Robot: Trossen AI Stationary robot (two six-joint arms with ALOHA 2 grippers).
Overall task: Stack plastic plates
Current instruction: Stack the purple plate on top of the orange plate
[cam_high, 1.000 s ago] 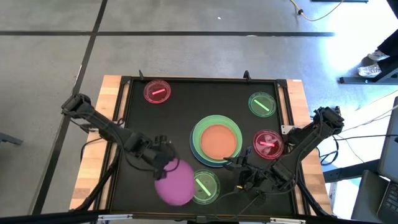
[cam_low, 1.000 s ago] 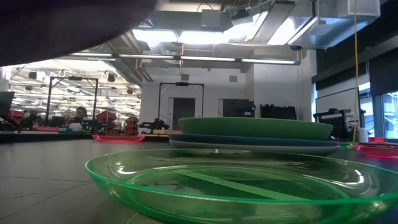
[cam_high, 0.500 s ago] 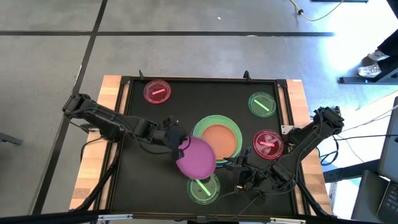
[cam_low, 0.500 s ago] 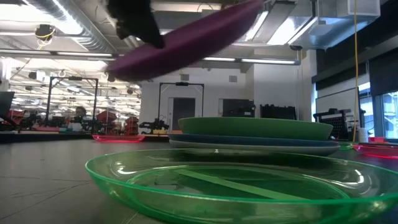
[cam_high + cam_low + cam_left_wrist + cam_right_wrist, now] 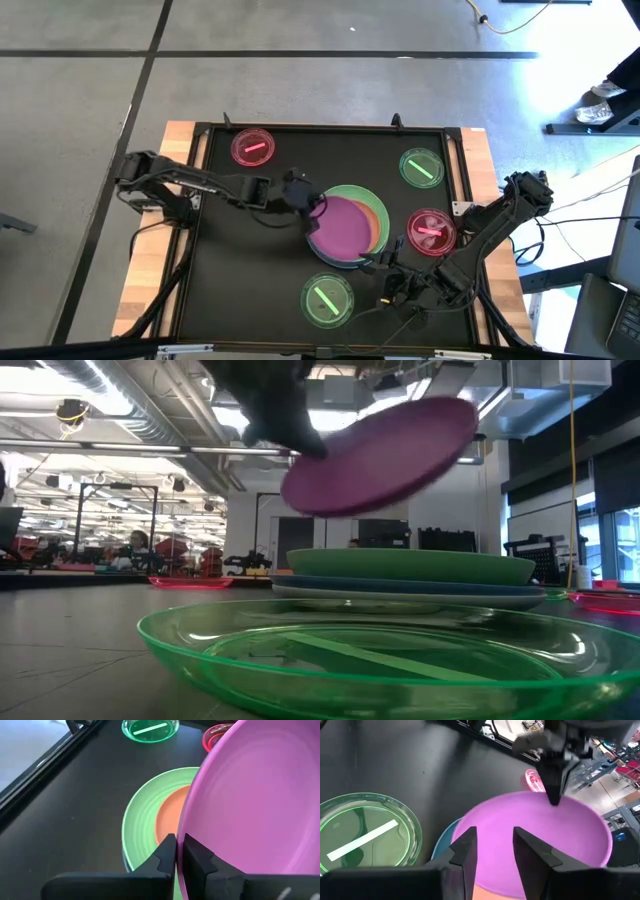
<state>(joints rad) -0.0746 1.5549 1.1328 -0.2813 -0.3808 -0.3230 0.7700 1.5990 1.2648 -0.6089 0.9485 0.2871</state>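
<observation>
My left gripper (image 5: 312, 205) is shut on the purple plate (image 5: 345, 227), which hovers over the stack of large plates. That stack shows a light green rim (image 5: 352, 189), a blue layer (image 5: 400, 586) and the orange plate (image 5: 378, 222) on top. My right gripper (image 5: 385, 262) waits open at the stack's near right side, touching nothing. Small translucent plates lie flat on the mat: pink (image 5: 252, 148), green (image 5: 421, 167), red-pink (image 5: 431, 232) and green (image 5: 327, 298). My left gripper pinches the purple plate's rim (image 5: 182, 836) between its two fingers (image 5: 166, 854), at the plate's edge toward the table's left. The fingers come from the left, pointing steeply down. The plate is lifted clear above the stack and tilted, its free edge (image 5: 462, 412) higher than the held edge.
The black mat has a raised frame (image 5: 200, 150) on a wooden table. The near green plate (image 5: 380, 660) lies just in front of the stack (image 5: 410, 575). Bare mat (image 5: 250, 260) lies at the near left. A person's shoe (image 5: 600, 103) shows on the floor far right.
My left gripper has carried the purple plate from the near left part of the mat, over the near small green plate, toward the far right to above the stack. The plate stayed lifted and tilted throughout.
</observation>
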